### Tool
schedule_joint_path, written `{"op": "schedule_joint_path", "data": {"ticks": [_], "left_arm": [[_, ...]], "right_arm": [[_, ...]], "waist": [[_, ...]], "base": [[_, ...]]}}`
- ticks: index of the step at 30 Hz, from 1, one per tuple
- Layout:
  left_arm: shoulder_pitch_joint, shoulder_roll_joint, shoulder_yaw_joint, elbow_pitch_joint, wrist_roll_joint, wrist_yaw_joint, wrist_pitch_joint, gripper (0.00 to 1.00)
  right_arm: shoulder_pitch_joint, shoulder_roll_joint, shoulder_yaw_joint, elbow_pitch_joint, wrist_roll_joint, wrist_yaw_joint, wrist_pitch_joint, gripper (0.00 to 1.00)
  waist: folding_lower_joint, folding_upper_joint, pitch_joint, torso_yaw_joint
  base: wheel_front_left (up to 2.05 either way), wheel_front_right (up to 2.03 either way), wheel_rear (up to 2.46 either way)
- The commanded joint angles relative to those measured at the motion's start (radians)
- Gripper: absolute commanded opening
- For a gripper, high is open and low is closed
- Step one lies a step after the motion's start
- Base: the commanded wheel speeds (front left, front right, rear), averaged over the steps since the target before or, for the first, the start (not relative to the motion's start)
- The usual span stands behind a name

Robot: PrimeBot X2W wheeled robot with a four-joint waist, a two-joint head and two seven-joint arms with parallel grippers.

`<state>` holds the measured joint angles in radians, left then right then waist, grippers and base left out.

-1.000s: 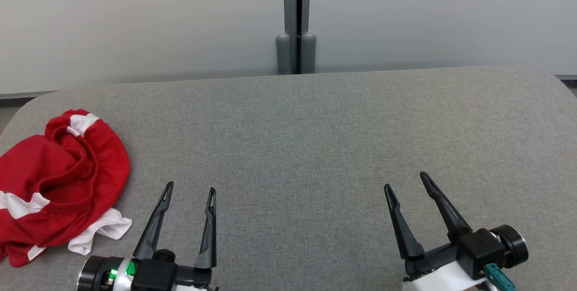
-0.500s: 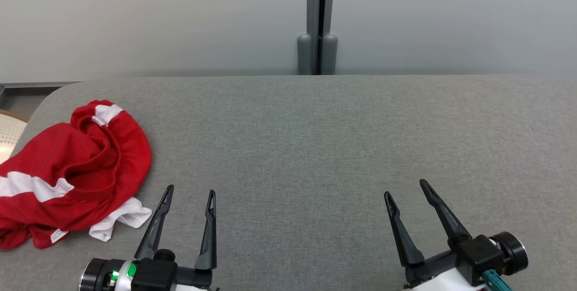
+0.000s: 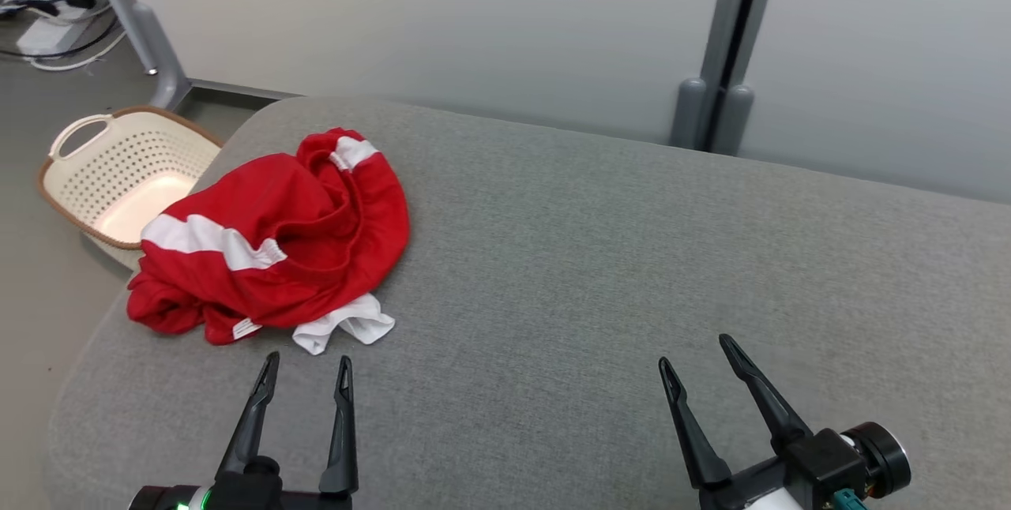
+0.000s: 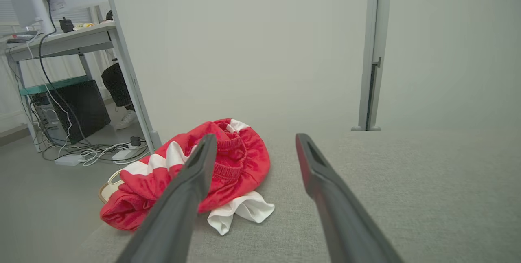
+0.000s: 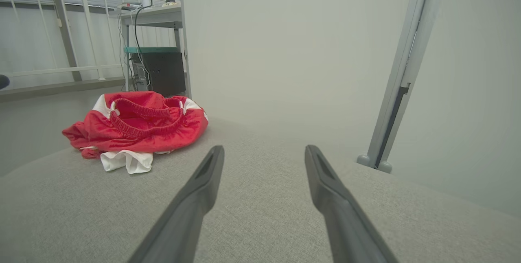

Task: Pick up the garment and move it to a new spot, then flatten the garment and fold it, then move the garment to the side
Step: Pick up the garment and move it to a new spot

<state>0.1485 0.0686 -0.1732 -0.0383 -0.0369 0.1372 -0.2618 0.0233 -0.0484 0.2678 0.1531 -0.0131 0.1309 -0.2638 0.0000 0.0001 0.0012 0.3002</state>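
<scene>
The garment (image 3: pixel 268 245) runs near-left to far-right, waistband far. It lies just beyond the left gripper (image 3: pixel 309 358), which is spread and empty like the right gripper (image 3: pixel 695 350).

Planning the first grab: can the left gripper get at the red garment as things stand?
Probably yes. The left gripper is open and aimed toward the red garment, which lies crumpled just ahead of it. Between them is bare grey surface, with nothing in the way.
</scene>
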Motion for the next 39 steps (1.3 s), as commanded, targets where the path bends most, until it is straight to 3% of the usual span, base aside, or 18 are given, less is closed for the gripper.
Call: {"op": "schedule_joint_path", "data": {"ticks": [1, 10, 23, 31, 39], "left_arm": [[0.010, -0.001, 0.007, -0.003, -0.001, -0.002, -0.005, 1.00], [0.006, -0.013, 0.036, -0.023, -0.005, -0.010, -0.005, 1.00], [-0.069, -0.016, 0.082, -0.036, -0.018, -0.018, -0.005, 1.00], [-0.297, -0.012, 0.139, 0.046, -0.023, -0.087, -0.003, 1.00], [-0.666, 0.004, 0.226, 0.385, -0.142, -0.204, -0.003, 1.00]], "right_arm": [[0.005, -0.004, 0.002, 0.003, 0.000, 0.000, -0.001, 1.00], [-0.004, -0.004, 0.006, 0.006, -0.005, 0.000, -0.001, 1.00], [-0.030, -0.004, 0.002, 0.005, -0.021, 0.000, -0.001, 1.00], [-0.074, -0.039, -0.034, -0.010, -0.057, 0.000, -0.001, 1.00], [-0.121, -0.114, -0.074, -0.045, -0.063, 0.000, -0.001, 1.00]], "waist": [[0.0000, -0.0001, 0.000, 0.048], [0.0000, -0.0001, 0.023, 0.113], [0.0000, -0.0001, 0.082, 0.109], [0.0000, -0.0001, 0.205, 0.112], [0.0000, -0.0001, 0.359, 0.107]], "base": [[0.00, 0.00, 0.00], [0.00, 0.00, 0.00], [0.00, 0.00, 0.00], [0.00, 0.00, 0.00], [0.00, 0.00, 0.00]]}}
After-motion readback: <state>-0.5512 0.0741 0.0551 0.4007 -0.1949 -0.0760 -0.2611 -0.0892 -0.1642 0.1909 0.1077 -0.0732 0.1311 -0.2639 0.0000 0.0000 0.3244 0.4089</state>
